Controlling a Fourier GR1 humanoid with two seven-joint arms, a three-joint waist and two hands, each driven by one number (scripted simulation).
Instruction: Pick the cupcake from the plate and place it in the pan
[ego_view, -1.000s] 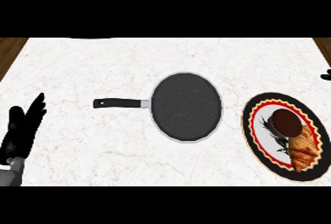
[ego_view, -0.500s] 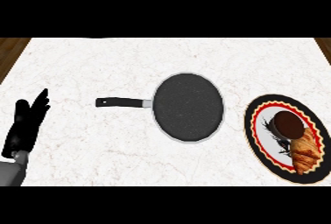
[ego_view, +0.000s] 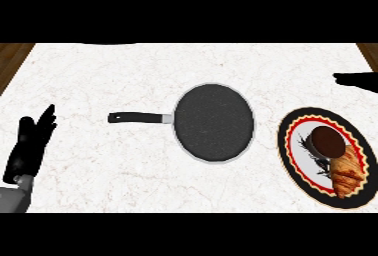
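The cupcake (ego_view: 328, 141) is sat on the plate (ego_view: 295, 165) at the bench's right, touching a croissant (ego_view: 347, 174). The pan (ego_view: 214, 122) is just left of it. The left hand (ego_view: 28, 145) is rested at the left edge, fingers straight and together. The croissant could get knocked during the grab, probably.

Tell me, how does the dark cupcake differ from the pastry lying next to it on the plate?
The cupcake is round and dark brown; the pastry is long, ridged and golden. The cupcake sits nearer the plate's middle, toward the pan; the pastry lies along the plate's near right side. The two appear to touch. Both rest on the same plate, and no hand holds either.
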